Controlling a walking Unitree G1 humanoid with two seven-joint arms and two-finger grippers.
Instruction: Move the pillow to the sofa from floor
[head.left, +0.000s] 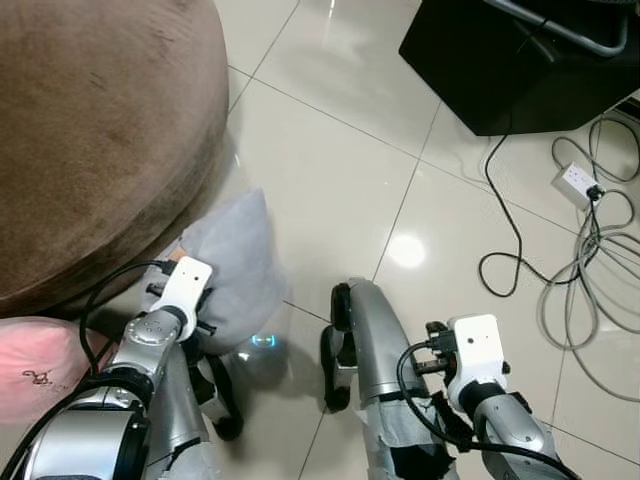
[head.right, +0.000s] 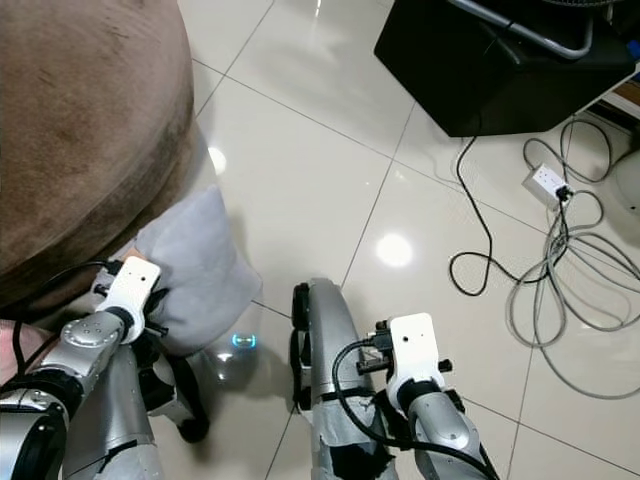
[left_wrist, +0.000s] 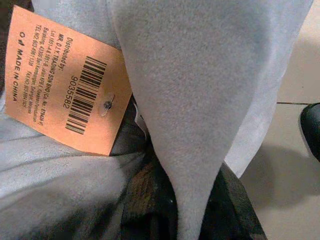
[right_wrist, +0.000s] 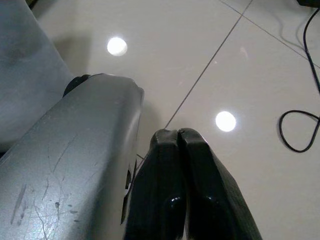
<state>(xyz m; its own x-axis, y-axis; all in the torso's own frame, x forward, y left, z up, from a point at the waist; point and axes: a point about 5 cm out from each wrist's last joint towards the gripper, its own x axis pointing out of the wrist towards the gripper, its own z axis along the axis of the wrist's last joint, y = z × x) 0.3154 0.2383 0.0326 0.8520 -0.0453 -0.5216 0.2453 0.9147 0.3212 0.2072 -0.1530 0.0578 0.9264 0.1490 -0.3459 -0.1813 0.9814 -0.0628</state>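
At the lower left of the head views, the grey pillow (head.left: 235, 265) is held pinched by the left gripper (left_wrist: 165, 200) against the edge of the brown sofa (head.left: 90, 130), while the right gripper (right_wrist: 177, 145) is kept closed and empty at the lower right above the tiled floor (head.left: 330, 190).

Glossy cream tile floor (head.left: 330, 200) carries the brown sofa (head.left: 90, 130) just beside the left gripper (left_wrist: 175, 210), a black box (head.left: 500, 60) and a white power strip (head.left: 575, 180) with tangled grey and black cables (head.left: 590, 270) well apart past the right gripper (right_wrist: 177, 145).
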